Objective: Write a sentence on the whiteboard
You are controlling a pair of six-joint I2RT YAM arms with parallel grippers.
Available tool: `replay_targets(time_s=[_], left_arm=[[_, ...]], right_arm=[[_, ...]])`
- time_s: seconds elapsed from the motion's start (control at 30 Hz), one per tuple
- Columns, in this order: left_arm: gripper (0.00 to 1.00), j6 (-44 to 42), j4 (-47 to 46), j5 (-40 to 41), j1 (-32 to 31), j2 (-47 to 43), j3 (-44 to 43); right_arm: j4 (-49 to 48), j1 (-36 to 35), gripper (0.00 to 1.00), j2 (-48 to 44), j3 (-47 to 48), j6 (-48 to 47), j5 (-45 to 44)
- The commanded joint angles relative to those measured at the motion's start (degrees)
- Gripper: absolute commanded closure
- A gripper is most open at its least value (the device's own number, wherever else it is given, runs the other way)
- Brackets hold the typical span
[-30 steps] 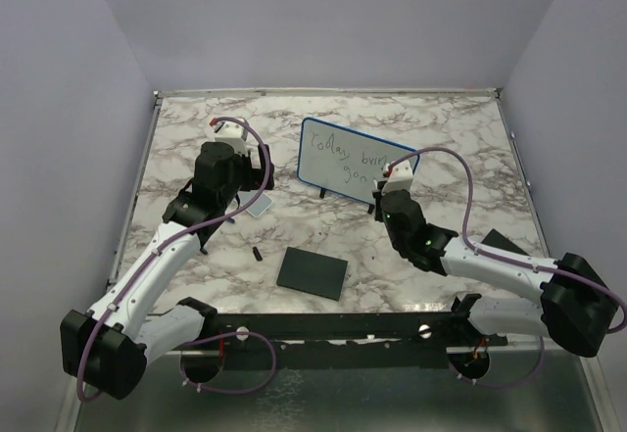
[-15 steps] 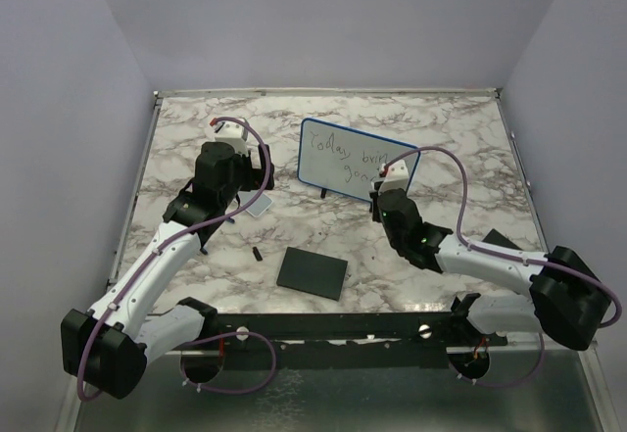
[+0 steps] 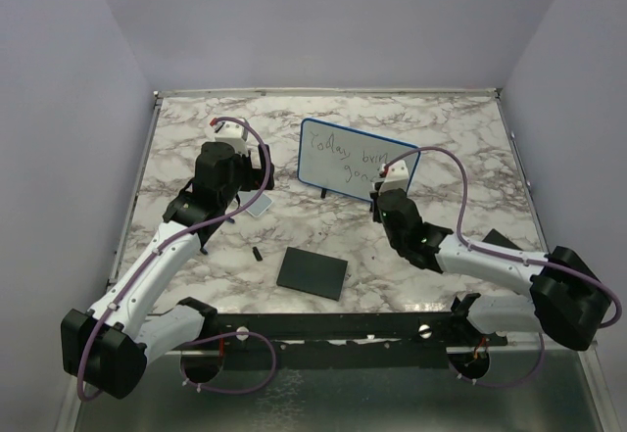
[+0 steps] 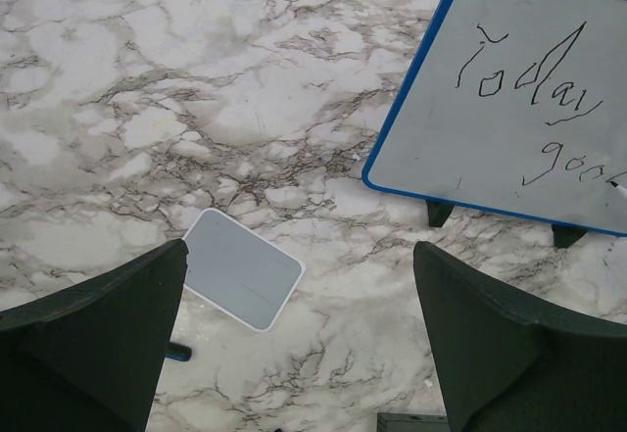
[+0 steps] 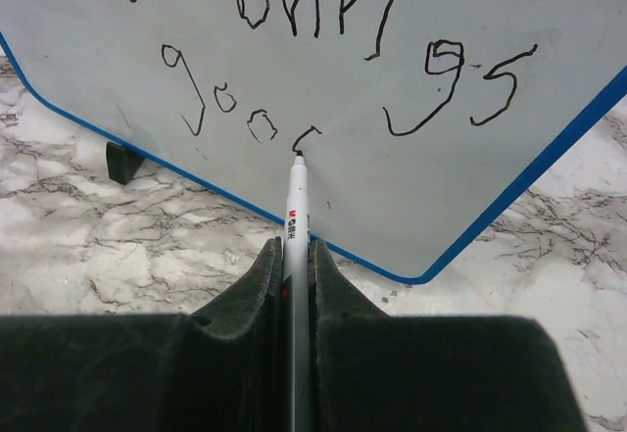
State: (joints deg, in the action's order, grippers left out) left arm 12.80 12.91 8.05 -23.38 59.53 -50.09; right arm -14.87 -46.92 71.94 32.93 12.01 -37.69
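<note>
Clearly the writing is well under way: the whiteboard (image 3: 358,158) stands tilted on its two black feet toward the far edge of the worktop (image 3: 441,128), roughly mid-width. The sentence (image 5: 294,21) on it so far reads something like "Today brings" on the top line, with "goo" beneath. The right claw (image 5: 297,251) is pinched narrow around a slim white marker (image 5: 296,207), which juts straight out toward the board. Its tip sits at the foot of a small curved stroke just after the second "o", so I'd judge it to be partway into the next letter, probably a "d". Whether the tip is actually pressing on the surface I can't quite tell from the wrist view. The left claw (image 4: 299,251) hangs spread wide and holds nothing, over the worktop to the board's left and above a small pale tile (image 4: 242,281). A black pad (image 3: 313,272) lies nearer the front edge. As I see it, the next move calls for a light, steady stroke to close the curve and draw the upright. Too hard a push could make the propped board rock or slide back on its feet.
</note>
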Motion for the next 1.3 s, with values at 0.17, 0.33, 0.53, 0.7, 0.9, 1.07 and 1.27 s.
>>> replay_targets(time_s=[0.17,0.33,0.53,0.7,0.9,1.07,1.27], left_arm=[[0.01,-0.19,-0.77,-0.76,-0.22,-0.29,0.75],[0.01,-0.19,-0.76,-0.68,-0.23,-0.29,0.69],[0.01,-0.20,-0.71,-0.67,-0.14,-0.44,0.70],[0.01,-0.22,-0.74,-0.67,-0.20,-0.60,0.69],[0.01,-0.15,-0.69,-0.75,-0.19,-0.73,0.69],[0.01,-0.06,-0.71,-0.76,-0.20,-0.90,0.69],[0.01,-0.07,-0.69,-0.76,-0.18,-0.90,0.69]], right_arm=[[1.51,0.33,1.00,-2.28,-0.58,-0.29,-3.07],[0.54,0.33,1.00,-2.59,-0.16,-1.23,-3.63],[-0.35,0.38,1.00,-3.15,0.78,-3.08,-4.80],[-0.65,0.33,1.00,-4.33,1.41,-4.54,-5.34],[-1.08,0.33,0.99,-4.73,2.37,-5.59,-5.34],[-1.08,0.33,1.00,-5.00,2.67,-5.86,-5.53],[-0.18,0.33,1.00,-4.75,1.79,-4.62,-5.64]])
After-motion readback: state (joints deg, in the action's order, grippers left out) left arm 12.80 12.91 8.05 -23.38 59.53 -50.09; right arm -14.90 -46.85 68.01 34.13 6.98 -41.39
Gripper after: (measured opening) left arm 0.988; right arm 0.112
